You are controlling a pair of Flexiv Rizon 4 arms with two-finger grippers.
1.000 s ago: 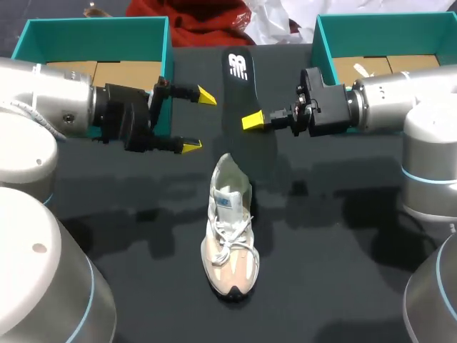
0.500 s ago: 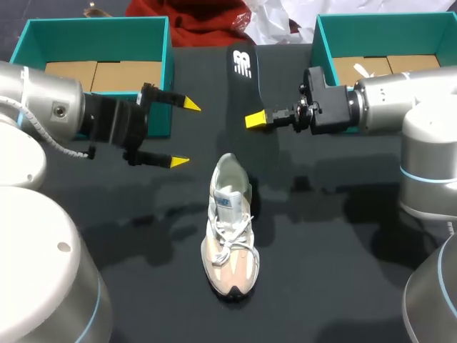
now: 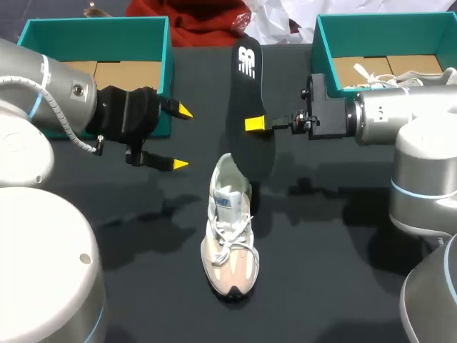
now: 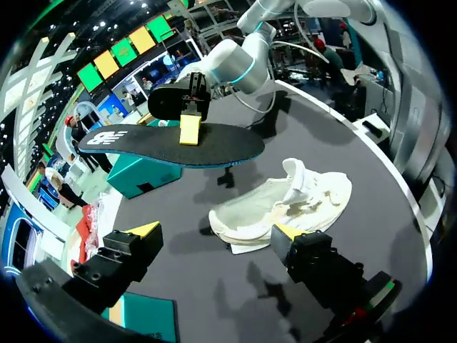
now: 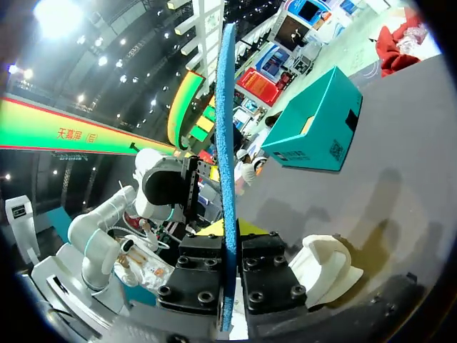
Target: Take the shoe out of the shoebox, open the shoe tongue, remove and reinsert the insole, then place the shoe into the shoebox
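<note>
Insole (image 3: pixel 249 87) held in right fingers (image 3: pixel 254 124), shoe (image 3: pixel 230 232) on table (image 3: pixel 343 279)

The insole (image 3: pixel 247 86) is matt foam, the shoe (image 3: pixel 228 246) cloth

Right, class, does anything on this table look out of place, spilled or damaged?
The insole is out of the shoe. The right gripper clamps it and holds it above the table, behind the shoe's heel. The shoe itself stands upright on the table. Nothing looks spilled or damaged.
</note>
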